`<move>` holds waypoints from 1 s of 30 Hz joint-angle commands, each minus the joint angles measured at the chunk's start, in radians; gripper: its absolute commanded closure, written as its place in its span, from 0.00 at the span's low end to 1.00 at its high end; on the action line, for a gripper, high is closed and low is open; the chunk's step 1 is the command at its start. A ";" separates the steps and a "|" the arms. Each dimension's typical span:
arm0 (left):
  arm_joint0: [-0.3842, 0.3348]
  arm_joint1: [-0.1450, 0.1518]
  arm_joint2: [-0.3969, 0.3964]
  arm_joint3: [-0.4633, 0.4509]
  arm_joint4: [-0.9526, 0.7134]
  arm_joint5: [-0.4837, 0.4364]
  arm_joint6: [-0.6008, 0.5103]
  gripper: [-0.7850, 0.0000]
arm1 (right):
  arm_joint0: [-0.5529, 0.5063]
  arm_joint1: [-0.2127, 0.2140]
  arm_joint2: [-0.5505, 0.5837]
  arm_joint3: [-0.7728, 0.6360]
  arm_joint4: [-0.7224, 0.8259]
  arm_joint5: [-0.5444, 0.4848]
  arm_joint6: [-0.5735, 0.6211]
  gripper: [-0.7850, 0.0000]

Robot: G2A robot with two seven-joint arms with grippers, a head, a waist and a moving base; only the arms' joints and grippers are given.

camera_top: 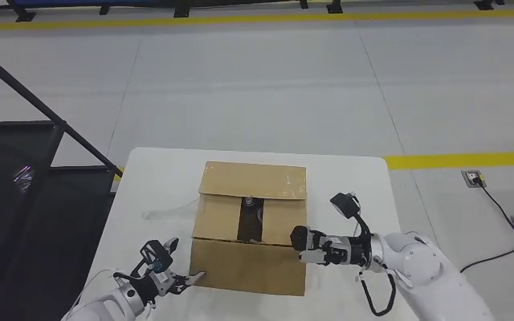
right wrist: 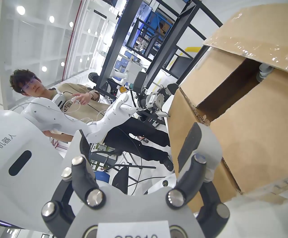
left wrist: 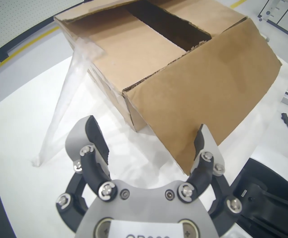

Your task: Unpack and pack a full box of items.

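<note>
Box [camera_top: 281,221] upright, opening up; central slot [camera_top: 250,221] runs near-to-far from robot.

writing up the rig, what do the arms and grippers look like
The left arm and right arm have smooth white shells. A black cable loops under the right arm. The left gripper and right gripper match: a silver base plate, black links with silver screws, two silver fingers with black pads, and a white printed label.

Grey floor [camera_top: 281,80] with yellow lines [camera_top: 241,18], white table [camera_top: 152,184], black racks [right wrist: 126,33], ceiling lights [right wrist: 20,9].
</note>
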 commanded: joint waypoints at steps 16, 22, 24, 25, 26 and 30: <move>0.022 0.002 0.011 -0.027 0.010 0.017 0.026 0.00 | 0.155 -0.066 -0.129 0.228 0.245 0.241 -0.082 0.00; 0.028 0.004 0.013 -0.025 0.005 0.032 0.038 0.00 | 0.263 -0.114 -0.211 0.384 0.260 0.292 -0.106 0.00; 0.028 0.005 0.014 -0.023 0.005 0.037 0.040 0.00 | 0.291 -0.129 -0.232 0.421 0.249 0.304 -0.131 0.00; 0.029 0.005 0.014 -0.022 0.004 0.039 0.041 0.00 | 0.300 -0.137 -0.238 0.433 0.266 0.296 -0.131 0.00; 0.029 0.006 0.015 -0.022 0.004 0.040 0.042 0.00 | 0.313 -0.143 -0.243 0.450 0.268 0.287 -0.132 0.00; 0.031 0.007 0.018 -0.018 0.005 0.050 0.043 0.00 | 0.353 -0.168 -0.251 0.490 0.267 0.223 -0.186 0.00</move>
